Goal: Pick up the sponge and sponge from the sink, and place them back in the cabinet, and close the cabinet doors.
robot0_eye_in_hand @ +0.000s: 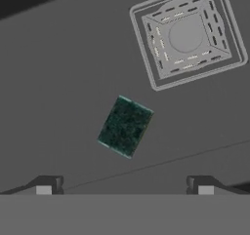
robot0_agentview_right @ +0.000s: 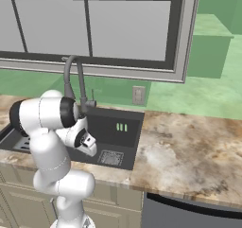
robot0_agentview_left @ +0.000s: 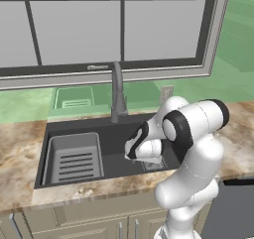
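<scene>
A dark green-black sponge (robot0_eye_in_hand: 125, 126) lies flat on the black floor of the sink (robot0_eye_in_hand: 58, 83), straight ahead of my gripper (robot0_eye_in_hand: 124, 187) in the hand view. My open gripper hangs above it with nothing between the fingertips (robot0_eye_in_hand: 45, 186), and it does not touch the sponge. The square drain (robot0_eye_in_hand: 186, 35) is beyond the sponge to the upper right. In the base views my hand (robot0_agentview_left: 142, 147) (robot0_agentview_right: 85, 142) reaches down into the sink (robot0_agentview_left: 119, 134) (robot0_agentview_right: 120, 139), near the drain (robot0_agentview_left: 154, 164) (robot0_agentview_right: 111, 157). The cabinet and its doors are in view below the counter.
A grey slotted rack (robot0_agentview_left: 74, 158) fills the sink's left part. The gooseneck faucet (robot0_agentview_left: 117, 94) (robot0_agentview_right: 75, 80) rises behind the basin, close to my arm. Marble counter (robot0_agentview_right: 189, 146) runs to the right, with a dark appliance front (robot0_agentview_left: 233, 208) below it.
</scene>
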Available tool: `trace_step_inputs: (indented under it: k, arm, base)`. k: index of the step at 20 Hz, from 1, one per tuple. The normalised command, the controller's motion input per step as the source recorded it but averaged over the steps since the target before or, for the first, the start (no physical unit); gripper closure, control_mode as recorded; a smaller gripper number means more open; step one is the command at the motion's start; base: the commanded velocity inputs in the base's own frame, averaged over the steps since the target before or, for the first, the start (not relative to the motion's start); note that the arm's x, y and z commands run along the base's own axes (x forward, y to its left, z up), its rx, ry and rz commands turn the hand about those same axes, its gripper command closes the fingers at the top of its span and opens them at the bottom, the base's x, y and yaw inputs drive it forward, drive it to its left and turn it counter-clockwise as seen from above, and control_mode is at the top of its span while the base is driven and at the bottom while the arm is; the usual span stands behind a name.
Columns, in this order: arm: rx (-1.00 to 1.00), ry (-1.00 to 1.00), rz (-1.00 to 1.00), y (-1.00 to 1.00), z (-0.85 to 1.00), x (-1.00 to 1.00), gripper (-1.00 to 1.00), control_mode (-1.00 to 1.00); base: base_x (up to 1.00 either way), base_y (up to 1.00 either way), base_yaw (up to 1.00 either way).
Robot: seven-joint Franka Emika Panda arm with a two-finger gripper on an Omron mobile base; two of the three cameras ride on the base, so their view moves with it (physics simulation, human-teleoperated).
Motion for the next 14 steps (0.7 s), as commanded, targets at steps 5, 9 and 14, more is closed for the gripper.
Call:
trace_step_inputs:
  k: [5,9,14]
  arm:
    - [0.00,0.00,-0.06,0.05,-0.09,0.00,-1.00,-1.00]
    - [0.00,0.00,-0.05,0.00,-0.08,0.00,-1.00,-1.00]
    - [0.00,0.00,-0.05,0.00,-0.06,0.00,-1.00,-1.00]
  base:
    - [0.00,0.00,0.00]
    - [0.00,0.00,0.00]
    - [0.00,0.00,0.00]
